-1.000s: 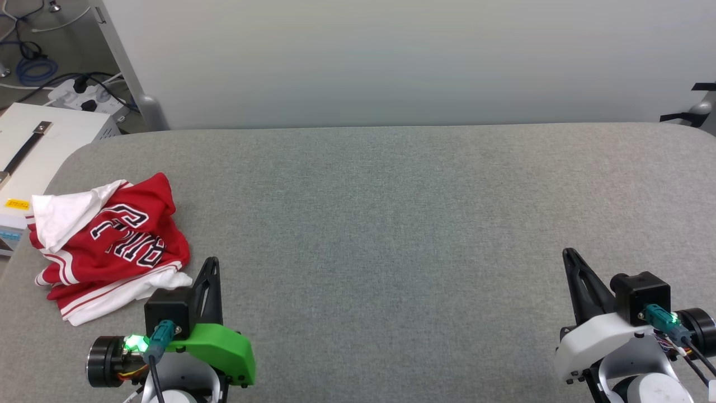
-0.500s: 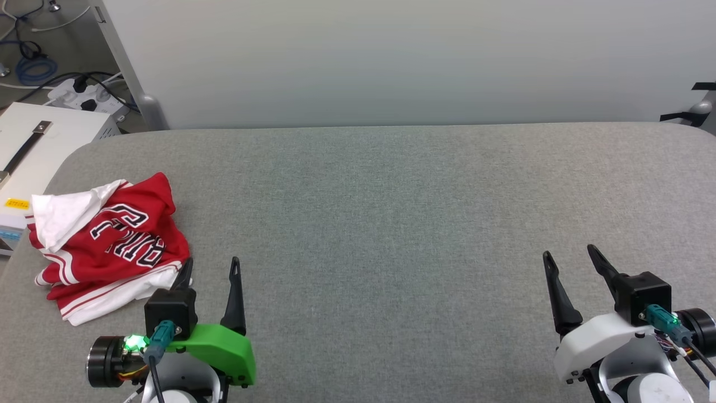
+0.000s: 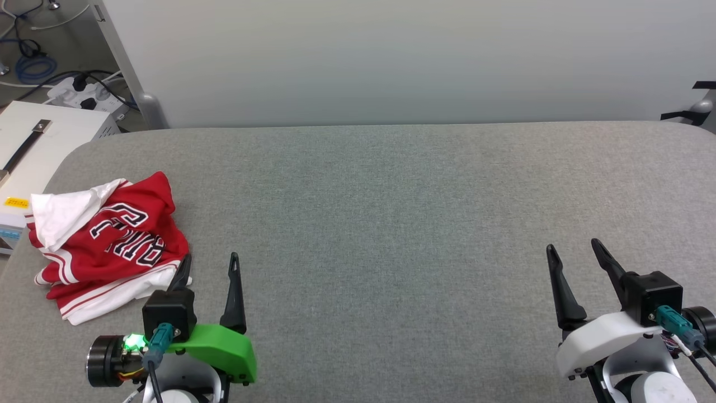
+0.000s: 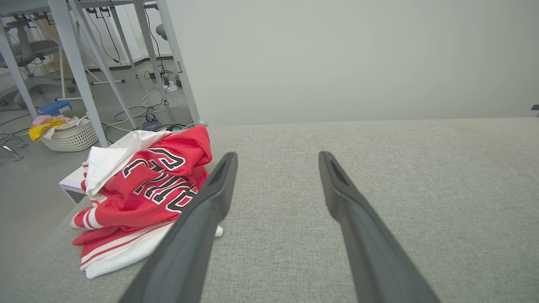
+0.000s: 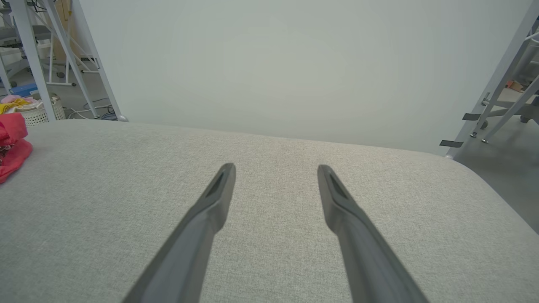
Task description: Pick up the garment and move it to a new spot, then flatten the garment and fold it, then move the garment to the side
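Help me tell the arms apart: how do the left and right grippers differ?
The left gripper has a green housing; the right gripper has a white one. The left is close beside the garment; the right is far from it, over bare table. Both are open, with dark fingers.

Left claw (image 4: 276, 155) is hanging open over the grey table (image 4: 421, 176). Crumpled red-and-white garment (image 4: 143, 193) is lying just beside one finger, near the table's edge.

The crumpled red-and-white jersey garment (image 3: 112, 246) is soft, smooth cloth, its lettering matt. The wide grey table cover (image 3: 391, 224) is matt, finely woven fabric.
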